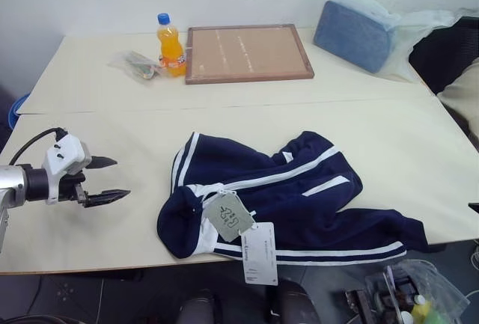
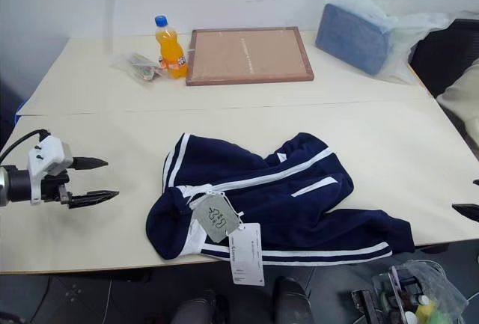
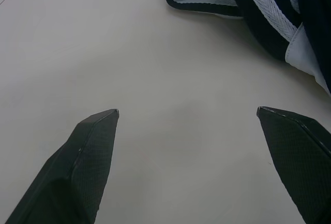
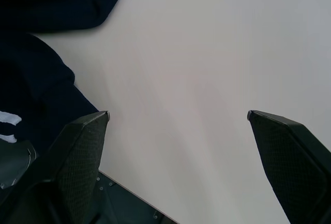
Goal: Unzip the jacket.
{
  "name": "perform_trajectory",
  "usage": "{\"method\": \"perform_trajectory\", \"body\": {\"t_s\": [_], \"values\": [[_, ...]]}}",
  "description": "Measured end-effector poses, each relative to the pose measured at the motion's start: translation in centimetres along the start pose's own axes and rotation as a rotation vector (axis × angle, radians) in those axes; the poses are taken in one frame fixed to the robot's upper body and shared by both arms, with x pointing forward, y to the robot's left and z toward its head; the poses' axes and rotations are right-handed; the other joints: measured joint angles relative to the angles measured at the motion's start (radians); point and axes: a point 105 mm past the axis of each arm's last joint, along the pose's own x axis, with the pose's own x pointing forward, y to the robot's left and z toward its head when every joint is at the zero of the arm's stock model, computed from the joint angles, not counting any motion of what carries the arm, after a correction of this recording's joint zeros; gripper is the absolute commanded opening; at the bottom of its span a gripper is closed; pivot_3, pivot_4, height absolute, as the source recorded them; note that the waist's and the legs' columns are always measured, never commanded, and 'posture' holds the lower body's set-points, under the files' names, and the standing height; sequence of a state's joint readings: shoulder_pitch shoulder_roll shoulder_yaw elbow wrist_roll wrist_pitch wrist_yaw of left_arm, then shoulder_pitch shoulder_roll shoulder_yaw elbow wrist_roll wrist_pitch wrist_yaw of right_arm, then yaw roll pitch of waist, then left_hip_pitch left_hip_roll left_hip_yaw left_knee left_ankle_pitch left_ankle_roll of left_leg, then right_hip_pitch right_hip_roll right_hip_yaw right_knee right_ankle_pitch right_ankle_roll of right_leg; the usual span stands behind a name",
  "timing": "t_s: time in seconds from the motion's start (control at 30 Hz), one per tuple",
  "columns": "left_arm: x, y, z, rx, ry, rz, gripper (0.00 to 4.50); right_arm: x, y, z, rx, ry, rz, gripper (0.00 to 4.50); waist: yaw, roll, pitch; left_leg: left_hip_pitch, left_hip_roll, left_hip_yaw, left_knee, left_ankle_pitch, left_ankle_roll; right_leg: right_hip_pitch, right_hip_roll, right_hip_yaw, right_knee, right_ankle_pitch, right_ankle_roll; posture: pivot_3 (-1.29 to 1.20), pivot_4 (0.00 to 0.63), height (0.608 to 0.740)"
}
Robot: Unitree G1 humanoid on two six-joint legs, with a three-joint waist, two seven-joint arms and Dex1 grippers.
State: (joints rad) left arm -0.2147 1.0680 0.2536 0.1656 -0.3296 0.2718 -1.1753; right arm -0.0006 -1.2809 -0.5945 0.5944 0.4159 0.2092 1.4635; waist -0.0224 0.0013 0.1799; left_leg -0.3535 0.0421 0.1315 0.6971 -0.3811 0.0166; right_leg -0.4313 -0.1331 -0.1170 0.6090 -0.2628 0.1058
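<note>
- Left gripper (image 1: 105, 180) and right gripper (image 4: 178, 116) both spread wide, holding nothing.
- Jacket (image 1: 284, 193) lies crumpled between them, untouched; seemingly zipped, unzipping not started.

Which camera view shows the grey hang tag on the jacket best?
The left eye view: the grey hang tag lies fully visible on the jacket. The right eye view shows it equally; both wrist views show mostly bare table and no tag.

**Open table on both sides of the jacket**

Bare table (image 1: 90, 219) lies between the spread left claw (image 1: 111, 180) and the jacket (image 1: 299, 197). Bottle (image 1: 171, 46), wooden tray (image 1: 248, 53) and cushion (image 1: 355, 34) stand well behind, clear of that path.
</note>
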Motion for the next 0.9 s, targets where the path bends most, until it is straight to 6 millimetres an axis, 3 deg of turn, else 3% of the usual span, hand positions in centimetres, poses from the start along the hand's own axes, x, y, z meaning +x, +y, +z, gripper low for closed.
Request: {"method": "perform_trajectory", "body": {"t_s": [0.9], "values": [[1.1, -1.1, 1.2, -0.02, -0.042, -0.049, 4.5, 1.3, -0.2, 0.6, -0.064, -0.019, -0.015, 4.47, -0.006, 0.0, 0.0, 0.001, 0.001, 0.011, 0.001, 0.0, 0.0, -0.001, 0.002, 0.003, 0.002, 0.0, 0.0, 0.0, 0.15, 0.74]]}}
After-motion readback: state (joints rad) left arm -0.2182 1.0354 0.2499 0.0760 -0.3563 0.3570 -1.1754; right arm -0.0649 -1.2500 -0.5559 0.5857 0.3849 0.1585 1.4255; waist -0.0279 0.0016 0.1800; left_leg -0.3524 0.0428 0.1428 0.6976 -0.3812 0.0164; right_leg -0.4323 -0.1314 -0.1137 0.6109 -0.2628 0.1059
